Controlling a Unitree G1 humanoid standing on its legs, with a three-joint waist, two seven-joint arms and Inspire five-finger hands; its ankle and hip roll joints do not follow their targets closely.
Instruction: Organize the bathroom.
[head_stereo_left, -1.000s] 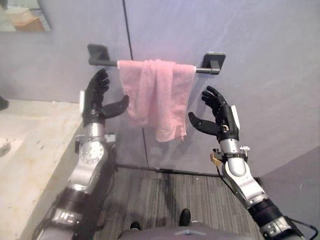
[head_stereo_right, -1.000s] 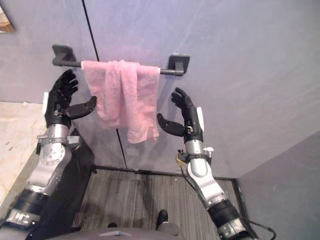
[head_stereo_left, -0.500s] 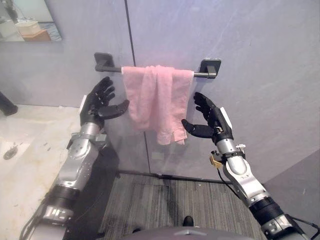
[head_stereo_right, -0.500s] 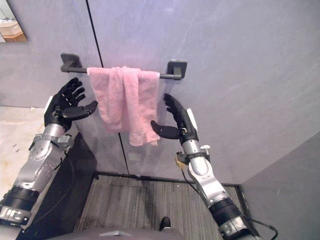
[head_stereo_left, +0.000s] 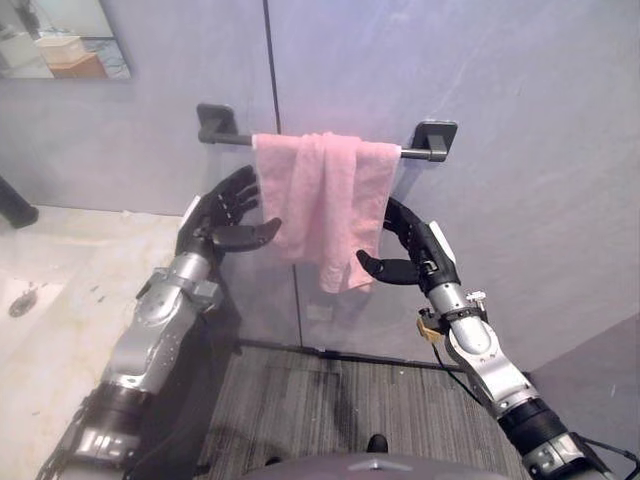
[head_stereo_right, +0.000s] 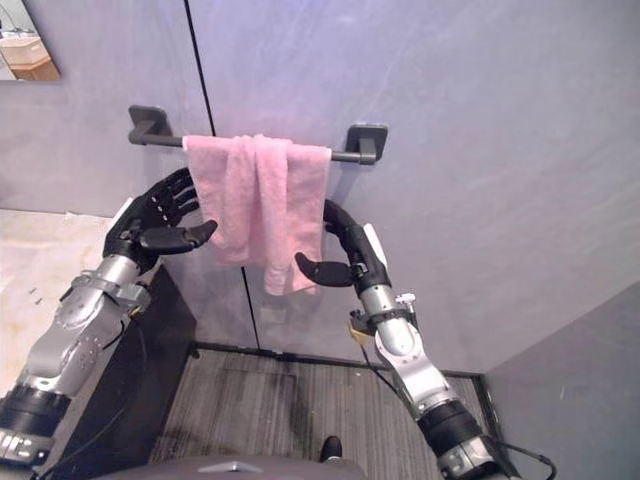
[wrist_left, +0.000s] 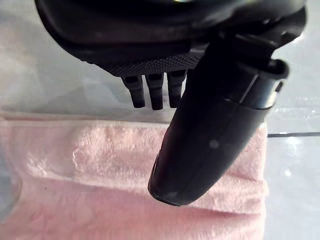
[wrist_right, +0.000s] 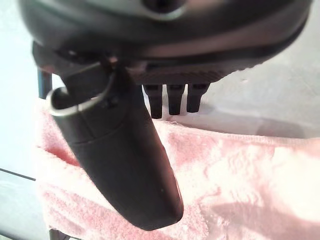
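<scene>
Pink towel (head_stereo_left: 325, 205) hangs on rail (head_stereo_left: 230, 139); both hands (head_stereo_left: 225, 215) (head_stereo_left: 410, 255) flank it, seemingly apart.

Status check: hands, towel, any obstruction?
Left hand and right hand open, flanking pink towel. Towel bunched on wall rail, ungrasped. Nothing in the way.

Bathroom: wall-mounted towel bar (head_stereo_left: 322, 146), pink towel (head_stereo_left: 325, 205), mirror (head_stereo_left: 65, 40).

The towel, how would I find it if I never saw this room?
Look at the grey wall straight ahead, where a dark bar is fixed across it. The towel hangs over that bar, bunched in uneven folds, between the left hand and the right hand, both with open fingers. It is the one pink, fluffy thing among grey and black.
</scene>
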